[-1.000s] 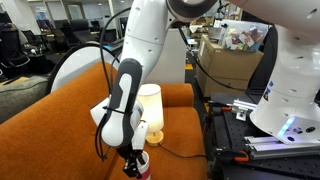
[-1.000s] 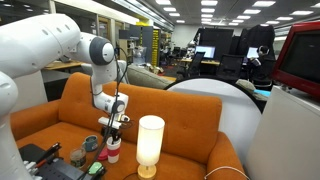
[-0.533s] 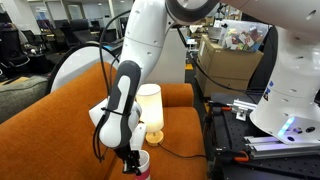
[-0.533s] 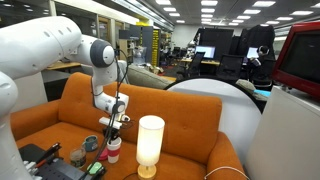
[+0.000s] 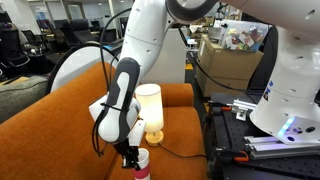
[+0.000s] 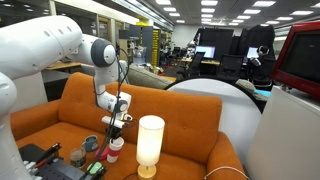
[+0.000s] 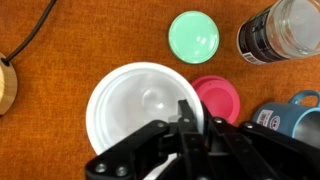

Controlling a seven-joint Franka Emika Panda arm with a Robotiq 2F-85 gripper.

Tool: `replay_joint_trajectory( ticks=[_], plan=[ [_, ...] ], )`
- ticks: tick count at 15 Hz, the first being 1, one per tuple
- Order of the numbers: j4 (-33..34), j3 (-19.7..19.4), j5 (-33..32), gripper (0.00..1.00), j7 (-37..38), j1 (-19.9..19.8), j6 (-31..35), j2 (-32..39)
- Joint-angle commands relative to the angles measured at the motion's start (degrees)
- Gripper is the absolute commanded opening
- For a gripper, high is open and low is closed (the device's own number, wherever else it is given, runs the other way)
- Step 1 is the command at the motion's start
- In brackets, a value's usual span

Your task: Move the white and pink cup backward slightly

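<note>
Open-plan office behind, orange sofa seat underneath. At far left, the edge of a lamp base. Mid-frame, the white and pink cup, upright and empty, just beside a green lid and a pink lid. Gripper drawn narrow, seemingly pinching the cup's right rim wall. Probably light, stiff and smooth; best held at the rim and slid gently to avoid tipping.

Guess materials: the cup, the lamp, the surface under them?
Cup: probably plastic, smooth white inside with a soft sheen. Lamp: frosted translucent shade, glows evenly; pale base, possibly wood. Surface: orange, matte, finely textured, perhaps fabric or leatherette.
</note>
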Motion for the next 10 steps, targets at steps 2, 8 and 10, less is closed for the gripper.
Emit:
replay_joint_trajectory(
  ticks=[2, 8, 10],
  plan=[
    [-1.5, -3.8, -3.3, 0.03, 3.1, 2.5, -1.7, -2.5],
    [-3.6, -5.2, -9.4, 0.03, 1.0, 4.1, -1.7, -4.2],
    [-5.0, -5.4, -11.3, 0.03, 0.9, 5.1, -1.3, -4.6]
  ],
)
